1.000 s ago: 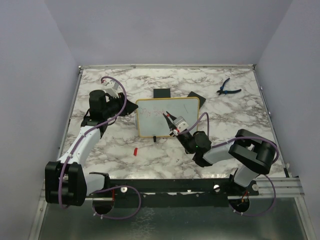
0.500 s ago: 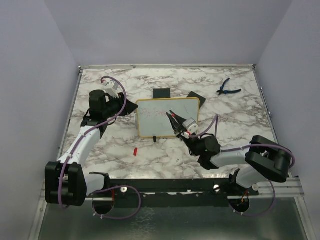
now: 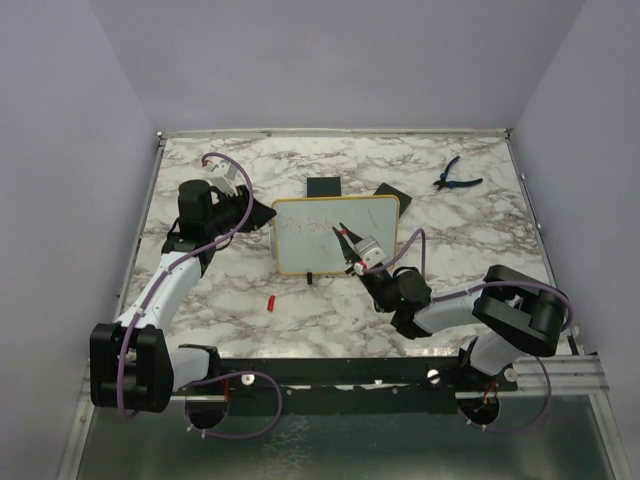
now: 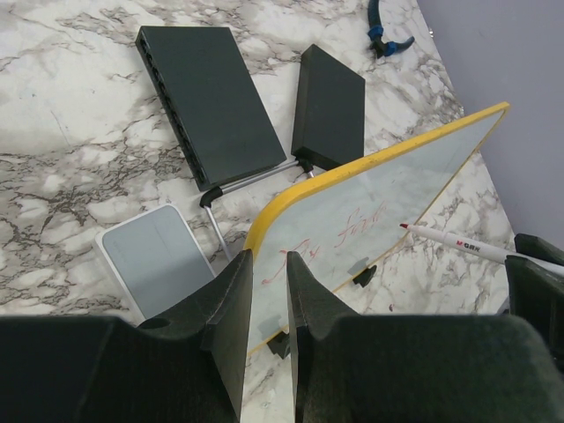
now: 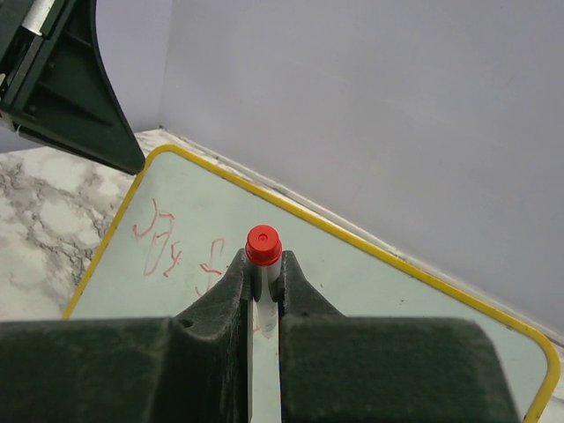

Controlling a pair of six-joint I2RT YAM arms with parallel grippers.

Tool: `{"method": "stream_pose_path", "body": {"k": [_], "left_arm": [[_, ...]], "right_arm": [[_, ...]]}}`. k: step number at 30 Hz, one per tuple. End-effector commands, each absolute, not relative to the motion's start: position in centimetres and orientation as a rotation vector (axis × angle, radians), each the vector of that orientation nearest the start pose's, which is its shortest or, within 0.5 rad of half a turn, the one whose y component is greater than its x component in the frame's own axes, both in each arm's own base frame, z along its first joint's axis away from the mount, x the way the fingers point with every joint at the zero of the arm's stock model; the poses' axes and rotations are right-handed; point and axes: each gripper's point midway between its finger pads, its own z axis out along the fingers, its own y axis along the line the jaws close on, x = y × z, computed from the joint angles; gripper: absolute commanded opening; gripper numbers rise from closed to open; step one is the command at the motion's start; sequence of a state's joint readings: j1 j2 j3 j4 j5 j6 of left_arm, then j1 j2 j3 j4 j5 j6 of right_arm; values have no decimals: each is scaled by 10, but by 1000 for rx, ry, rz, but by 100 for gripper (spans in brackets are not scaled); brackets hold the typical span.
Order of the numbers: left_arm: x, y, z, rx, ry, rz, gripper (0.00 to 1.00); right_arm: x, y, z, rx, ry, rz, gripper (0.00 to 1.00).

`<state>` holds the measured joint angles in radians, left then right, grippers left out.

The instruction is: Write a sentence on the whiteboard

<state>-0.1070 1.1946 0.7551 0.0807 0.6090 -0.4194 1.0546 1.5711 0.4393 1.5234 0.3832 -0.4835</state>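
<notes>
1. Right pincer (image 5: 263, 273): jaws tight on a marker (image 5: 263, 245), red end up between the fingers, centre of the wrist view.
2. Marker tip sits at the board (image 3: 300, 255) face, right of the scribble (image 4: 352, 225); contact unclear.
3. Left pincer (image 4: 267, 264): jaws nearly closed, clamped on the board's yellow left edge.
4. Board stands mid-frame in the top view; red scribble runs along its upper left.
5. Two black boxes (image 4: 207, 97) just behind the board.
6. Pliers (image 3: 455, 178) upper right; red cap (image 3: 271, 302) below the board's left corner.
</notes>
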Motion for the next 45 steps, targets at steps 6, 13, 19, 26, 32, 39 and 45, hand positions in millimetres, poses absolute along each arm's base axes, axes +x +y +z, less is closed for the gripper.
{"method": "stream_pose_path", "body": {"k": [6, 13, 19, 26, 32, 39, 45], "left_arm": [[336, -152, 209, 145, 1938, -923, 23], [336, -152, 208, 145, 1939, -923, 23], [336, -153, 208, 146, 1940, -924, 23], [336, -153, 208, 147, 1941, -925, 23], [335, -153, 207, 148, 1941, -925, 23], [335, -153, 208, 149, 1938, -925, 23], [336, -152, 207, 146, 1941, -923, 23]], "right_arm": [[275, 291, 283, -388, 945, 281, 1], [283, 290, 283, -384, 942, 273, 1], [290, 290, 281, -382, 948, 264, 1], [293, 286, 271, -381, 974, 255, 1], [291, 280, 268, -380, 984, 247, 1], [288, 275, 265, -383, 990, 248, 1], [287, 275, 266, -387, 986, 253, 1]]}}
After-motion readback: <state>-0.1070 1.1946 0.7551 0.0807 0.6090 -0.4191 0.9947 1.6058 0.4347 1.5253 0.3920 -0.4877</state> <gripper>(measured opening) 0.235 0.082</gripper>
